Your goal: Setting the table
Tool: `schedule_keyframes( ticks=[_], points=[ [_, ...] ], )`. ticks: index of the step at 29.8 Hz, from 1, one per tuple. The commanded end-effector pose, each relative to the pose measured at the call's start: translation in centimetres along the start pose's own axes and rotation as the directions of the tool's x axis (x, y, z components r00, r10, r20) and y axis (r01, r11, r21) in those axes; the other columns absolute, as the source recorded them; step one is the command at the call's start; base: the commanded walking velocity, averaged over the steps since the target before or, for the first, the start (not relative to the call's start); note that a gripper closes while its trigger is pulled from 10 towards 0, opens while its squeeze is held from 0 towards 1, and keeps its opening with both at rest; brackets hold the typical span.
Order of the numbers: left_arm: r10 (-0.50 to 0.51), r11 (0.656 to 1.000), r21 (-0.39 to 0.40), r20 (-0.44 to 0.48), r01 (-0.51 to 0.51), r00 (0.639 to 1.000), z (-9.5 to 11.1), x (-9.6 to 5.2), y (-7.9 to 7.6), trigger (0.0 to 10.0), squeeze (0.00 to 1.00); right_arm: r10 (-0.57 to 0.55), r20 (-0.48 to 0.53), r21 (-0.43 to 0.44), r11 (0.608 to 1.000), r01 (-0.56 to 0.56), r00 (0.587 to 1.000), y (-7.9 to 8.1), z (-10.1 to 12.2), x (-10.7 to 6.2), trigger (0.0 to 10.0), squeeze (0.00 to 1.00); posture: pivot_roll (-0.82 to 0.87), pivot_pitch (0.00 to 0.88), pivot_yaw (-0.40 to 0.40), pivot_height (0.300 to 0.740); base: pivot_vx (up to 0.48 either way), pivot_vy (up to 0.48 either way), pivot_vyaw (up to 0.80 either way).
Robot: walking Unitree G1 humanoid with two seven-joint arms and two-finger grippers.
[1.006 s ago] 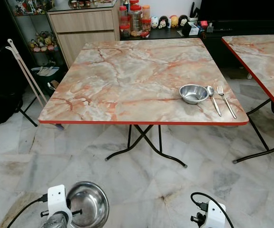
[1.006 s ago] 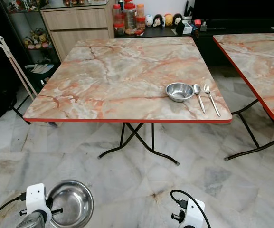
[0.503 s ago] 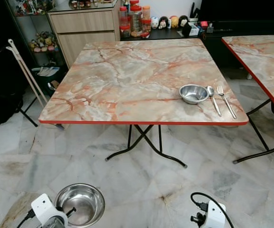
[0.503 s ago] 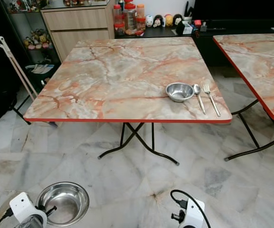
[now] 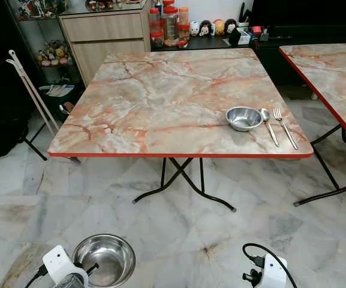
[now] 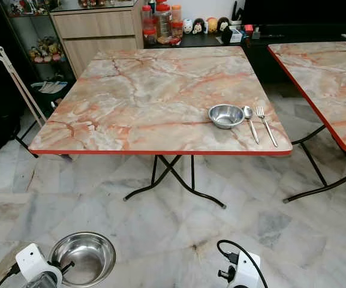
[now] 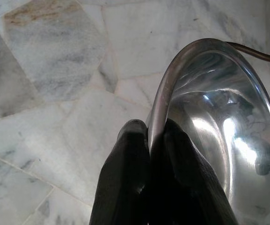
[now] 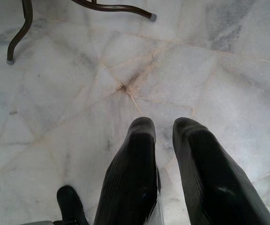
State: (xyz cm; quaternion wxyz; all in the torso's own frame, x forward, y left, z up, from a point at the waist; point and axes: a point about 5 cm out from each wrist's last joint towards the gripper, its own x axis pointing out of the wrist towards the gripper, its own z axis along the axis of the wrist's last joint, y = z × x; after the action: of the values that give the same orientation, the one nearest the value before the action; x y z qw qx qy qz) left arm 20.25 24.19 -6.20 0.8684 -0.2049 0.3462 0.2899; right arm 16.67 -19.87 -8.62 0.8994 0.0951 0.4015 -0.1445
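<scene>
The marble-patterned desk (image 5: 161, 102) stands ahead across a stretch of pale tiled floor (image 5: 178, 228), with a second desk (image 5: 334, 78) just beside it on the right and a cabinet (image 5: 104, 36) behind. One place looks laid already near the desk's front right corner: a small steel dish (image 5: 244, 118), with a spoon (image 5: 268, 125) and a fork (image 5: 285, 127) lying side by side just to its right. The rest of the top is bare, so most of the setting seems left to do. The left tool (image 7: 149, 140) is low over the floor, well short of the desk, its fingers (image 7: 132, 164) pinched tight on the rim of a steel bowl (image 5: 104, 259), one inside and one outside. The bowl has yet to reach the desk. The right tool (image 8: 165, 140) hangs over the floor, holding nothing, its fingers a narrow gap apart.
</scene>
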Motion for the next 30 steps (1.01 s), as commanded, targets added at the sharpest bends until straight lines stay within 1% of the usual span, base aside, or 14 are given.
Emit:
schedule_keyframes(
  ticks=[1, 18, 23, 24, 30],
  points=[
    [0.019, 0.999, 0.044, -0.023, -0.018, 1.0, -0.53, -0.09, 0.56, 10.0, 0.0, -0.009, 0.001, 0.015, 1.0, 0.009, 1.0, -0.17, -0.18, -0.08, 10.0, 0.0, -0.06, 0.0, 0.056, 0.74, 0.0, -0.289, 0.0],
    [0.034, 0.998, 0.056, -0.027, -0.033, 0.999, -0.79, -0.16, 0.75, 10.0, 0.0, -0.023, 0.0, 0.035, 0.999, 0.023, 1.0, -0.31, -0.19, -0.09, 10.0, 0.0, -0.06, 0.0, 0.049, 0.74, 0.0, -0.392, 0.0],
    [0.031, 0.998, 0.059, -0.026, -0.03, 0.999, -0.8, -0.17, 0.72, 10.0, 0.0, -0.03, 0.0, 0.05, 0.998, 0.03, 1.0, -0.4, -0.15, -0.07, 10.0, 0.0, -0.06, 0.0, 0.05, 0.74, 0.0, -0.407, -0.73],
    [0.031, 0.998, 0.059, -0.026, -0.029, 0.999, -0.8, -0.17, 0.72, 10.0, 0.0, -0.03, 0.003, 0.037, 0.999, 0.03, 1.0, -0.4, -0.11, -0.07, 10.0, 0.0, -0.06, 0.0, 0.05, 0.74, 0.0, -0.386, 0.0],
    [0.028, 0.998, 0.064, -0.025, -0.026, 0.999, -0.8, -0.17, 0.72, 10.0, 0.0, -0.026, 0.002, 0.038, 0.999, 0.026, 1.0, -0.35, -0.14, -0.08, 10.0, 0.0, -0.06, 0.0, 0.051, 0.74, 0.0, -0.386, 0.0]
  ],
)
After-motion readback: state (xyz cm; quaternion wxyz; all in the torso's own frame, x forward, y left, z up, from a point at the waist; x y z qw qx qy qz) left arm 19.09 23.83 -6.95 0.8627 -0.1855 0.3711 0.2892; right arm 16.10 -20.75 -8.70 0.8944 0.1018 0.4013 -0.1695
